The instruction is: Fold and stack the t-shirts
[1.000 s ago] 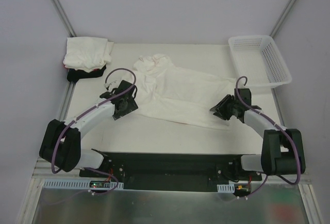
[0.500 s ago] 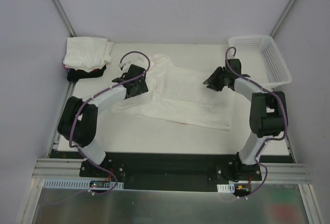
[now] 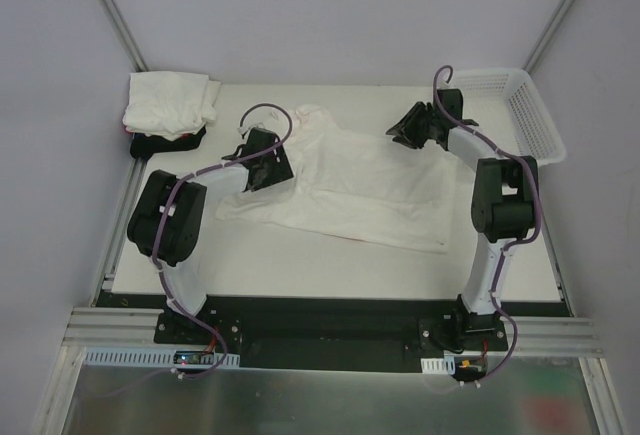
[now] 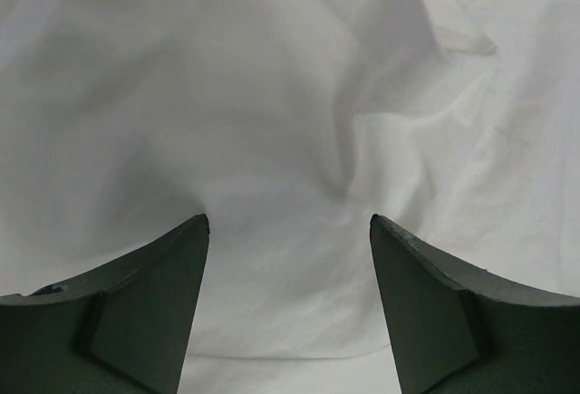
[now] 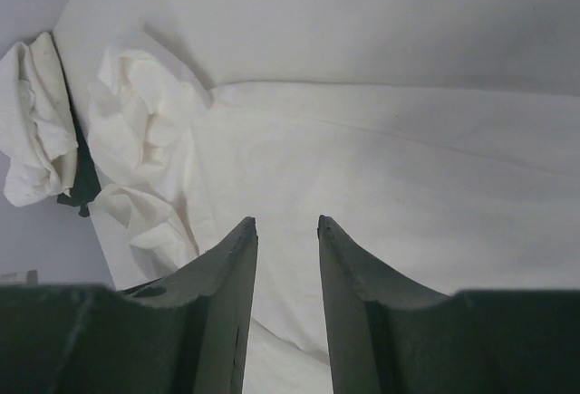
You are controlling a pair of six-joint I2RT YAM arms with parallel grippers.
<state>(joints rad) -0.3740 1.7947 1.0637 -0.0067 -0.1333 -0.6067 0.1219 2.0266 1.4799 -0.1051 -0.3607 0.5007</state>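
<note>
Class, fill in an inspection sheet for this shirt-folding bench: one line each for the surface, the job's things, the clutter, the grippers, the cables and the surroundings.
surface: white table, plain and flat.
job's things: white shirt spread out and wrinkled mid-table; stack of white shirts on a dark shirt at the far left corner.
clutter: mesh basket at the far right corner.
grippers: left gripper open over the white shirt, empty; right gripper narrowly open, empty.
cables: purple cables loop along both arms.
surroundings: pale walls; metal rails along the front edge and wall corners.
</note>
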